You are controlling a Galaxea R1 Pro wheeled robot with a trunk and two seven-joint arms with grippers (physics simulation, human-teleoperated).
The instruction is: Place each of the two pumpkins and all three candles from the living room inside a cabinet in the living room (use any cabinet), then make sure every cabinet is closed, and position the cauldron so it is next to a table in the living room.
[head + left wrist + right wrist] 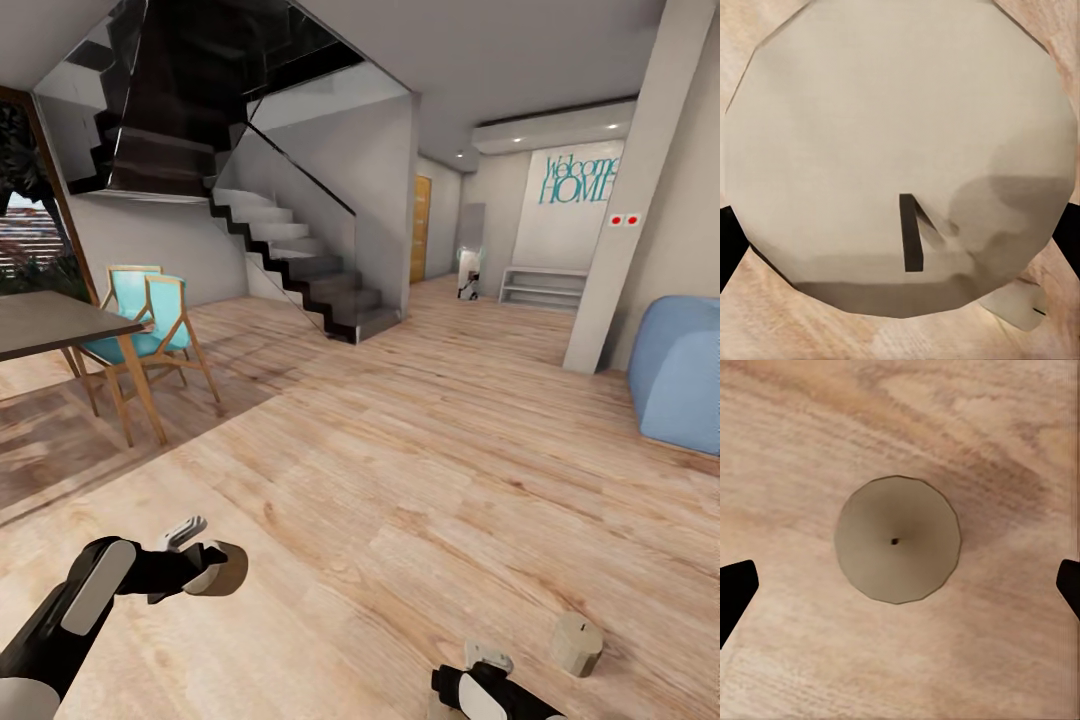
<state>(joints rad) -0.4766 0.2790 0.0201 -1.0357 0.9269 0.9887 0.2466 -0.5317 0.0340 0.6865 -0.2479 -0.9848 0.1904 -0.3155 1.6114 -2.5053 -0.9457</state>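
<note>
The left gripper [215, 567] holds 1 candle [900, 157] between its fingers [729, 240], closed against its sides. The right gripper [900, 585] hangs above another candle [898, 540] standing on the wooden floor [400, 480], fingers [735, 592] spread wide, apart from it.

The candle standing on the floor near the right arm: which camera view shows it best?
The right wrist view: the candle sits centred, seen from above, its wick clear, between the open right gripper fingertips. The head view shows it small on the floor. In the left wrist view, another candle fills the frame.
</note>
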